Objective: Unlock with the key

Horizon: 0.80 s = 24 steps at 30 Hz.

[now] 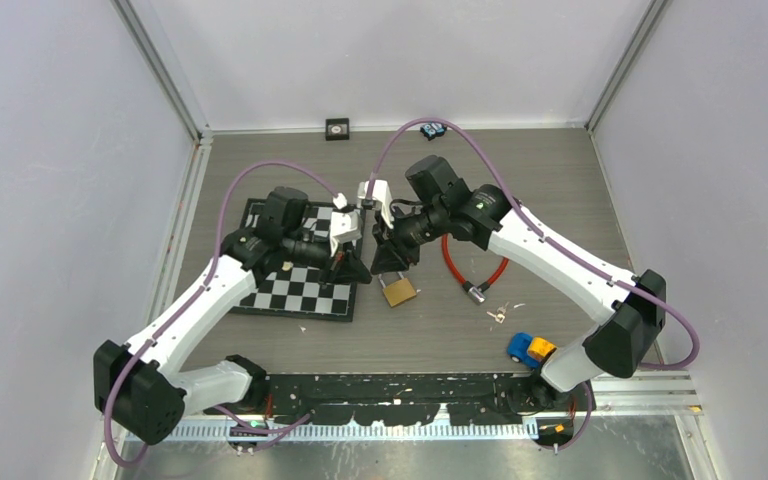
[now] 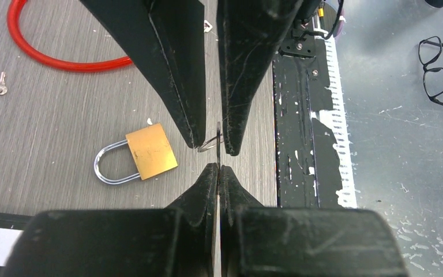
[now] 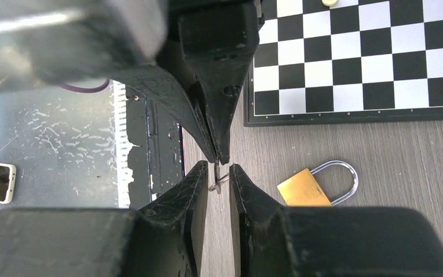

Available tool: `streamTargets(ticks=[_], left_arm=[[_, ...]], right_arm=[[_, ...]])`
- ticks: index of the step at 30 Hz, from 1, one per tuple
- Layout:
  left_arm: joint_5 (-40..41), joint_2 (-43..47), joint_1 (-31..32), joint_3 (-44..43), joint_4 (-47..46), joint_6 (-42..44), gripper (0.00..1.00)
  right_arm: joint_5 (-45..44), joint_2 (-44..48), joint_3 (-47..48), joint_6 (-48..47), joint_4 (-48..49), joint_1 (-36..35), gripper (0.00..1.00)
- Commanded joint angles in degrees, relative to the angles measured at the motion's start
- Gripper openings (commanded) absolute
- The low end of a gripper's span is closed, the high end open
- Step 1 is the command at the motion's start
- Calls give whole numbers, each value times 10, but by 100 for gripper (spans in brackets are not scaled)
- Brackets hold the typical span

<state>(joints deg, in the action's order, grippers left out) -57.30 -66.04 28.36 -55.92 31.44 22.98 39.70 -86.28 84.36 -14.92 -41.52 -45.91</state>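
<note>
A brass padlock (image 1: 399, 291) with a closed silver shackle lies flat on the grey table; it also shows in the left wrist view (image 2: 150, 151) and the right wrist view (image 3: 304, 189). My left gripper (image 2: 218, 168) is shut on a small thin key (image 2: 218, 135), held edge-on above the table beside the padlock. My right gripper (image 3: 218, 167) faces it tip to tip. Its fingers are slightly apart on either side of the key's free end (image 3: 216, 172) and its small ring (image 3: 220, 183). In the top view the left gripper (image 1: 363, 274) and the right gripper (image 1: 380, 270) meet just above the padlock.
A chessboard (image 1: 290, 290) lies under the left arm. A red cable lock (image 1: 460, 270) and loose keys (image 1: 498, 315) lie right of the padlock. A blue and yellow toy car (image 1: 530, 349) sits near the front right. Glasses (image 2: 438, 72) lie past the table's front edge.
</note>
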Motion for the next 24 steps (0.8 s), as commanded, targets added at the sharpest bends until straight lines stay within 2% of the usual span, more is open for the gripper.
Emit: streamTargets(ticks=[1, 9, 18, 24], left_arm=[[-22, 22, -5, 4, -30, -6, 0], [-24, 25, -7, 8, -36, -12, 0], [-22, 24, -8, 10, -40, -14, 0], [-22, 27, -9, 12, -45, -16, 0]], right_arm=[[2, 1, -10, -7, 23, -2, 25], [-1, 3, -12, -5, 25, -2, 20], [-1, 5, -14, 7, 33, -2, 1], [-3, 6, -19, 7, 35, -2, 1]])
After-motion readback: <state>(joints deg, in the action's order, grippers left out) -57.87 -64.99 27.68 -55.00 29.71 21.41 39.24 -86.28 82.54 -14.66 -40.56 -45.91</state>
